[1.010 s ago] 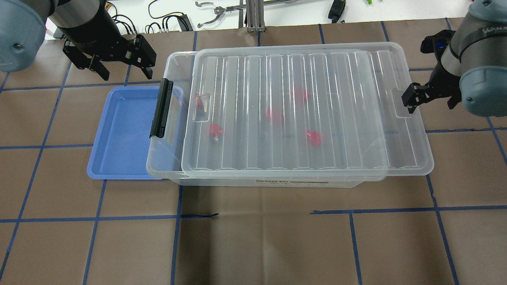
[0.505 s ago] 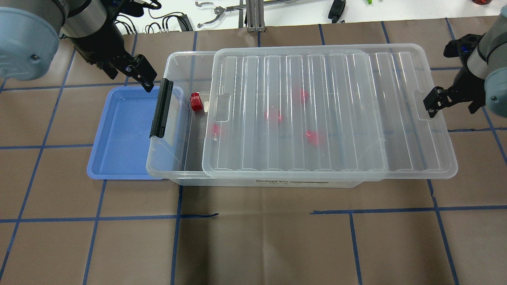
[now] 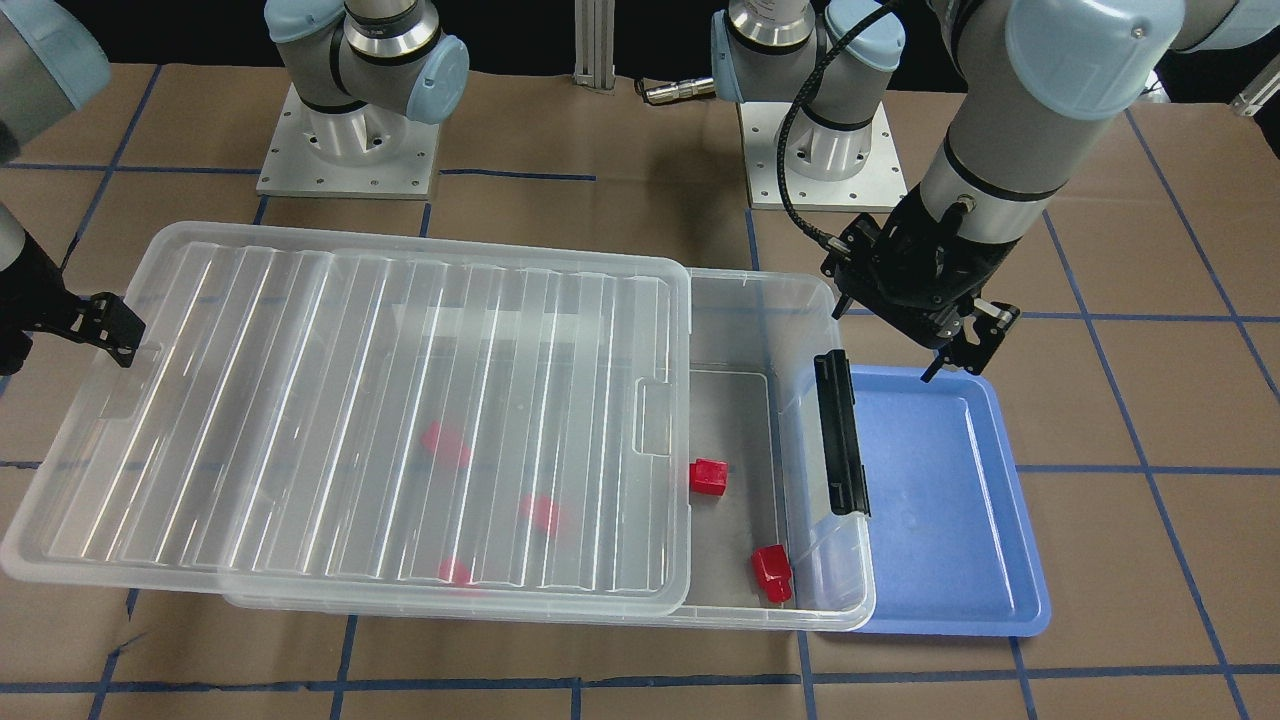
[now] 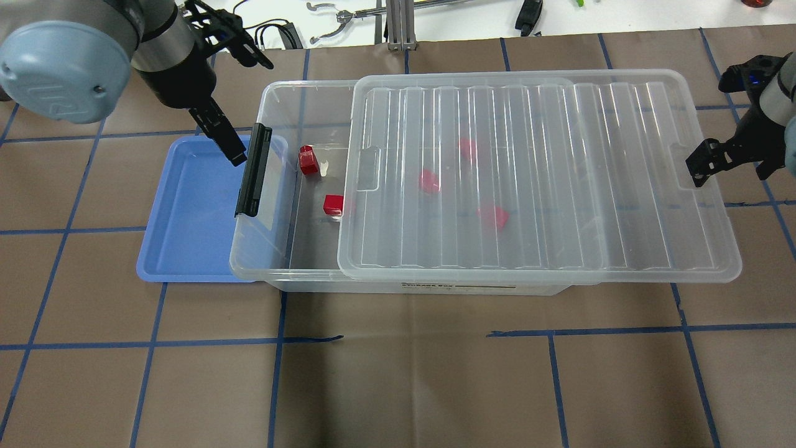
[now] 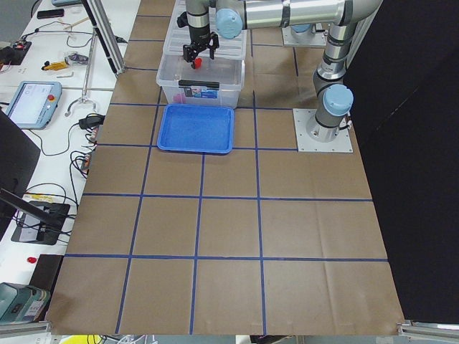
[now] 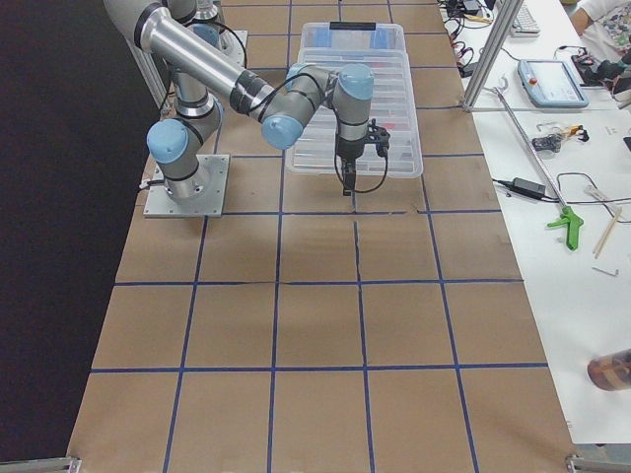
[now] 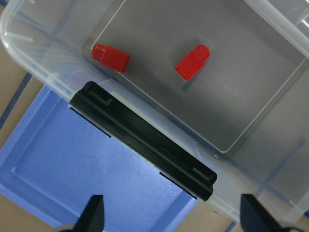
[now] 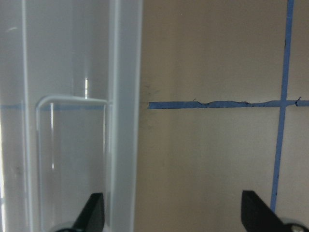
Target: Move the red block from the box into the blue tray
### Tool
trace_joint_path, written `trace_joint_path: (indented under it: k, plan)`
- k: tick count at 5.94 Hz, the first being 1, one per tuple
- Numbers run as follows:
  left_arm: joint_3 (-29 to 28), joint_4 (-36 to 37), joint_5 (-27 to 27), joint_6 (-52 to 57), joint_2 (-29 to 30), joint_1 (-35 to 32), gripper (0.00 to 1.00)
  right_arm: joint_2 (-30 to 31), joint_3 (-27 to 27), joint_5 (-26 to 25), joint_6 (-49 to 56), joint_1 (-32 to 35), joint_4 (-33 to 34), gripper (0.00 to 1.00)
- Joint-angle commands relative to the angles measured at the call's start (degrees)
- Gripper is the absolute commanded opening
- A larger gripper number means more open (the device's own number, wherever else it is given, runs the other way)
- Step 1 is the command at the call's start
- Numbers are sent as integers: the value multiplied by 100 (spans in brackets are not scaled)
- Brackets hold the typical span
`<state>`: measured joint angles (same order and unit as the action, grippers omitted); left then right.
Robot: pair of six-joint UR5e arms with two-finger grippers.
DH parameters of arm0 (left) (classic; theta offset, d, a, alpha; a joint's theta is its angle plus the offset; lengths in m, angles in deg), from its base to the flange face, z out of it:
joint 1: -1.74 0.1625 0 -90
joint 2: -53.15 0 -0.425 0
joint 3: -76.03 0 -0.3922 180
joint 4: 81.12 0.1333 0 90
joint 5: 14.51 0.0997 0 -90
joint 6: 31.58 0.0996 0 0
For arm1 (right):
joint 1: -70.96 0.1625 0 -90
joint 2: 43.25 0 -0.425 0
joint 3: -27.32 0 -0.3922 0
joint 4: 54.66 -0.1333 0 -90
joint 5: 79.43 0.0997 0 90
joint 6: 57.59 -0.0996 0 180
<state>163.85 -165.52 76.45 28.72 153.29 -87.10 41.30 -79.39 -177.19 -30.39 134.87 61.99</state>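
Note:
The clear box (image 4: pixel 273 99) has its ribbed lid (image 4: pixel 541 180) slid to the right, so its left end is uncovered. Two red blocks (image 4: pixel 307 160) (image 4: pixel 333 204) lie there, also seen in the left wrist view (image 7: pixel 111 56) (image 7: pixel 192 62). Three more show blurred under the lid (image 4: pixel 428 180). The blue tray (image 4: pixel 186 211) lies empty, partly under the box's latch end (image 4: pixel 252 171). My left gripper (image 4: pixel 230 149) is open and empty above the tray's far corner, beside the latch. My right gripper (image 4: pixel 731 165) is open, with one finger (image 4: pixel 703 165) at the lid's right rim (image 8: pixel 125 96).
Cables and hand tools (image 4: pixel 348 15) lie on the white bench behind the table. The two arm bases (image 3: pixel 345 130) (image 3: pixel 820 130) stand on the robot's side. The lid overhangs the box's right end. The brown table in front has a blue tape grid (image 4: pixel 280 339).
The lid has slid further right together with my right gripper, uncovering a second red block. My left gripper has turned and moved down and right to the latch.

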Motion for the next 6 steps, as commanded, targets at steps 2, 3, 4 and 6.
trace_joint_path:
  k: [2, 3, 4, 6]
  plan:
    - [42, 325, -44, 1526, 418, -202, 98, 0, 18, 2, 601, -369, 218, 100]
    - [42, 666, -53, 1581, 602, -604, 98, 0, 45, 2, 646, -501, 218, 100]
    - [86, 783, -44, 1608, 656, -930, 98, 0, 36, 11, 647, -685, 323, 100]
    - [357, 984, -35, 2069, 893, -986, 98, 17, 45, 72, 586, -696, 289, 100]
